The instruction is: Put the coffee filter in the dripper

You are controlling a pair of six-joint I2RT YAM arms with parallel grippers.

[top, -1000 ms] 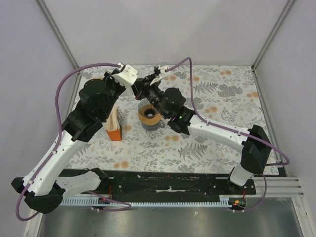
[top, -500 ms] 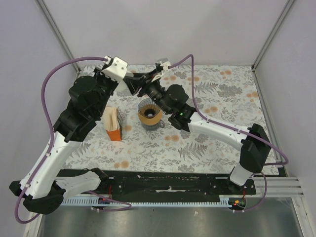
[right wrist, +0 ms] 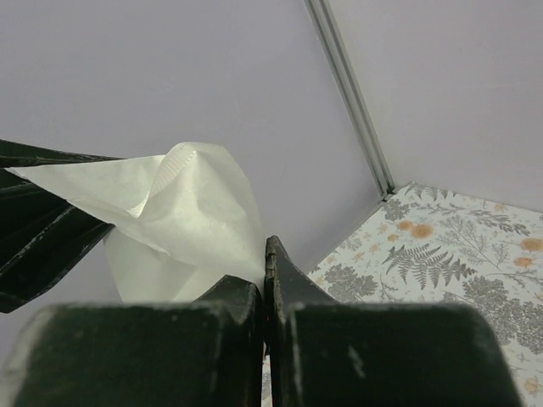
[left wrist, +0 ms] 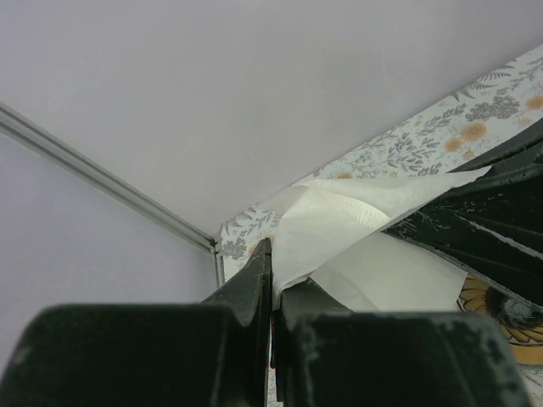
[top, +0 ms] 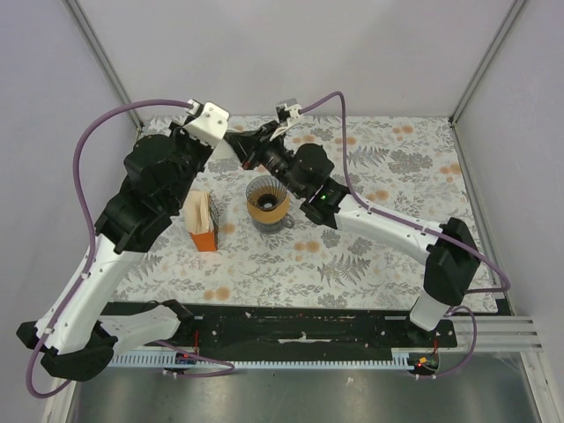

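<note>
Change: a second ago both grippers hung close behind the dripper (top: 267, 201); since then both have barely moved, and the two still hang together there
Meaning: I judge the paper is being pulled open into a cone in mid-air, so the lowering step has not begun
Left gripper (left wrist: 270, 254): jaws pressed together, pinching one edge of the coffee filter (left wrist: 339, 212)
Right gripper (right wrist: 265, 254): jaws pressed together on the opposite edge of the same paper
Coffee filter: thin white paper, creased and partly spread, stretched in the air between the two grippers, behind and above the dripper and not touching it
Dripper: round, orange-tan, dark ribbed cone, sitting on top of a clear glass cup (top: 280, 220) near the middle of the table; no white paper inside it
Glass cup: under the dripper; I cannot tell what, if anything, is inside
Packet (top: 204, 226): orange-and-tan, upright just left of the dripper; pale sheets seem to show at its open top
</note>
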